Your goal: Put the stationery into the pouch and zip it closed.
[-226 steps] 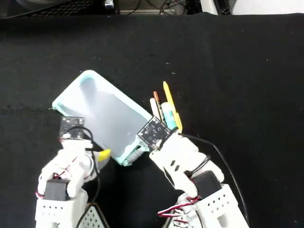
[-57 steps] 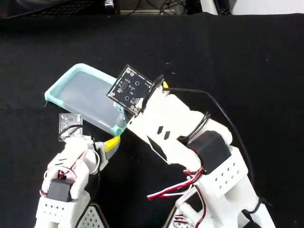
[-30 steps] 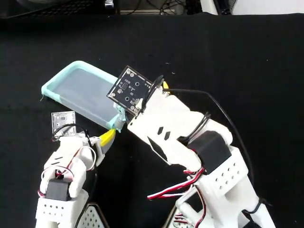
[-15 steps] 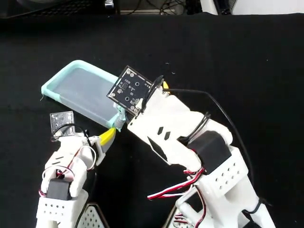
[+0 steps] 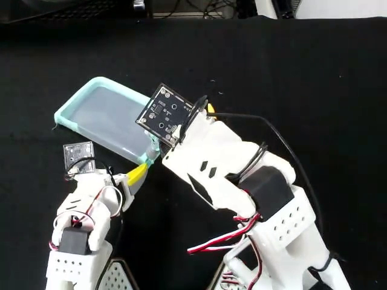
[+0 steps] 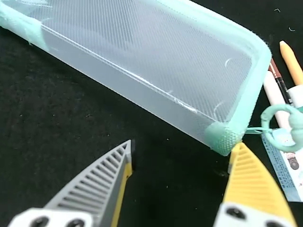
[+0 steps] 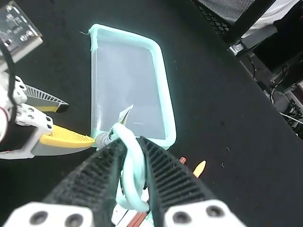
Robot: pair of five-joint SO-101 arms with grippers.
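Mint-trimmed mesh pouch [image 5: 101, 121] lies at ten o'clock on the black table [image 5: 314, 90], one corner aimed at five o'clock. The right arm [image 5: 230, 175] leans over that corner, and the left gripper [image 5: 134, 179] sits at seven o'clock.

Over to the left wrist: jaws wide apart, nothing between them. The yellow fingertip [image 6: 239, 158] is touching the pouch [image 6: 156, 61] corner. The zip pull loop [image 6: 295, 127] dangles beside a white pen [image 6: 272, 87] and an orange pen [image 6: 289, 64].

Right wrist now: the right gripper [image 7: 130, 142] is clamped on the zip pull loop [image 7: 134, 175] at the pouch [image 7: 128, 90] corner. The left gripper [image 7: 78, 124] sits spread just beside it.
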